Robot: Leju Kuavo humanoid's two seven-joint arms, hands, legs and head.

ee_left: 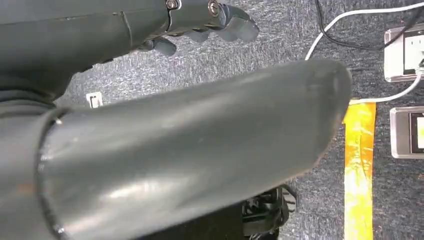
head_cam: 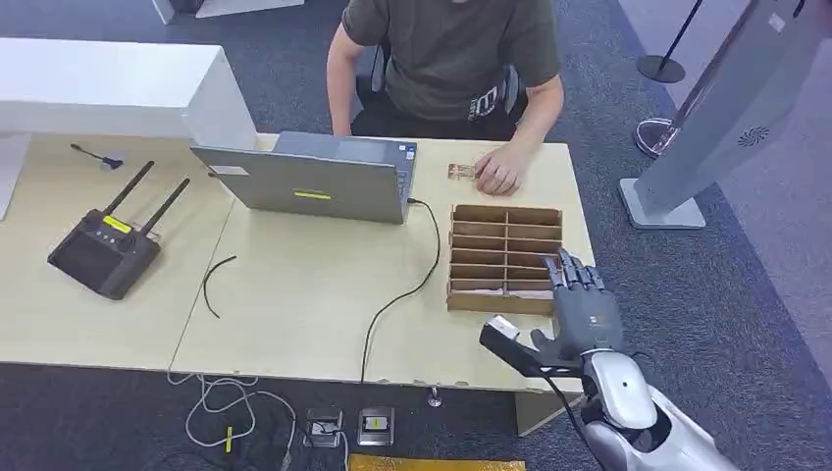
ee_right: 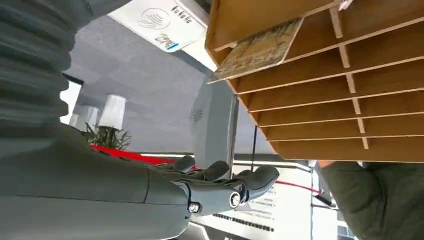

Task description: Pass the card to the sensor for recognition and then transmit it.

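Note:
A patterned card (ee_right: pixel 257 50) leans in an end slot of the wooden slotted tray (ee_right: pixel 320 95). In the head view this tray (head_cam: pixel 505 218) lies on the table's right side. My right hand (head_cam: pixel 581 309) hovers at its near right corner, fingers spread and holding nothing, thumb reaching left. The same hand (ee_right: pixel 220 187) is apart from the card in the right wrist view. A small white device with a logo (ee_right: pixel 160 22), perhaps the sensor, sits by the tray's near end. My left hand (ee_left: pixel 210 22) hangs over the floor, fingers loosely bent and holding nothing.
A person sits behind the table with a hand (head_cam: pixel 500 172) resting beside another small card (head_cam: pixel 459 172). A grey laptop (head_cam: pixel 314 182) with its cable, a black controller (head_cam: pixel 103 250) and a white box (head_cam: pixel 108 88) fill the left. A white kiosk (head_cam: pixel 726 118) stands on the right.

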